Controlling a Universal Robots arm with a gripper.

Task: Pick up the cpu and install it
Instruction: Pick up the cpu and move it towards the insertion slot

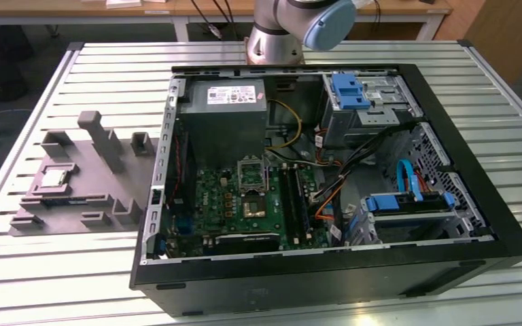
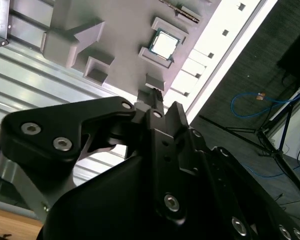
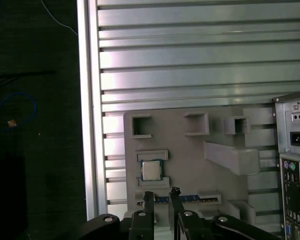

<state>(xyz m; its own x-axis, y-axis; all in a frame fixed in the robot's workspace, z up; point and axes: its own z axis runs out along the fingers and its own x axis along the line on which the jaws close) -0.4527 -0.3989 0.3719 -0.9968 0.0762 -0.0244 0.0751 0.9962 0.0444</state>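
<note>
1. cpu (image 3: 151, 170): lies in its recess of the grey tray (image 3: 190, 165) on the desk (image 1: 116, 61), beside the computer case (image 1: 334, 272); not yet lifted.
2. gripper (image 3: 162, 196): fingers parted, empty, pointing at the tray, clear of the cpu.
3. Left to do: pick-up and install.

Exterior view: even, moderate light; the computer case (image 1: 288, 280) interior is plainly visible. Second wrist view: glare bleaches the table (image 2: 230, 35) edge beside the tray (image 2: 125, 30); the gripper (image 2: 155, 97) reads near-black. First wrist view: bright reflected bands cross the table slats.
</note>
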